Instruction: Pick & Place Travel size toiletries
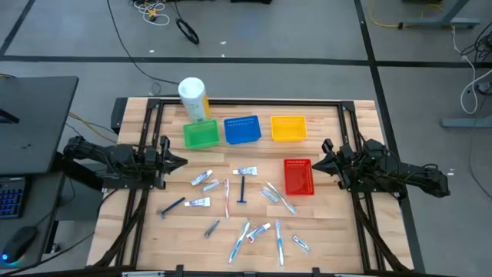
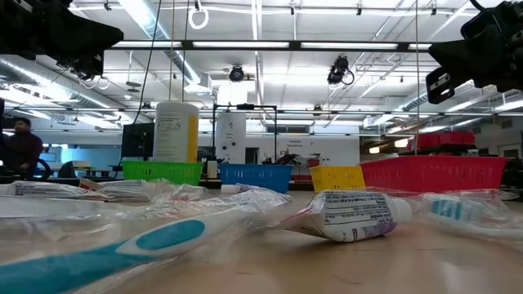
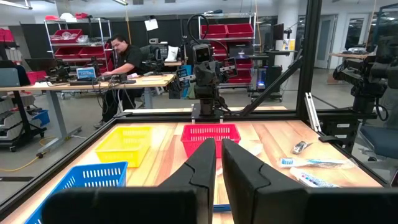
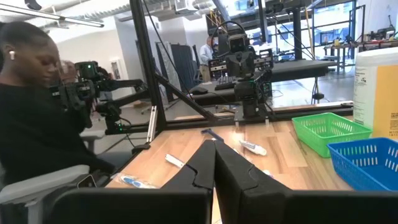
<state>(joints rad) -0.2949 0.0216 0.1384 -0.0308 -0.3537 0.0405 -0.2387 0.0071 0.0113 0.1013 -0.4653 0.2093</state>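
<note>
Pale wooden planks form the table, framed by dark rails. From the left in the high view: the left arm is held high and level along the table's left edge, its left pincer pointing inward over bare wood, the fingers drawn narrow with only a slim gap and holding nothing. Behind it, near the far edge, stands a large white-and-yellow bottle, just behind a green basket. A blue basket and a yellow basket continue the row to the right, each apart from its neighbour. A red basket sits nearer the middle, just beside the right pincer.

The travel size toiletries lie loose on the wood between the two arms and toward the near edge: small tubes, slim toothbrushes and dark blue razors, scattered singly and in small clusters, all outside the baskets as far as can be seen. In the low view a tube and a wrapped blue toothbrush fill the foreground.

The right arm mirrors the left along the right edge, stretched level, its pincer pointing inward with the fingers pressed together and empty. The red basket lies between the right pincer and the toiletries. A person sits beyond the table.
</note>
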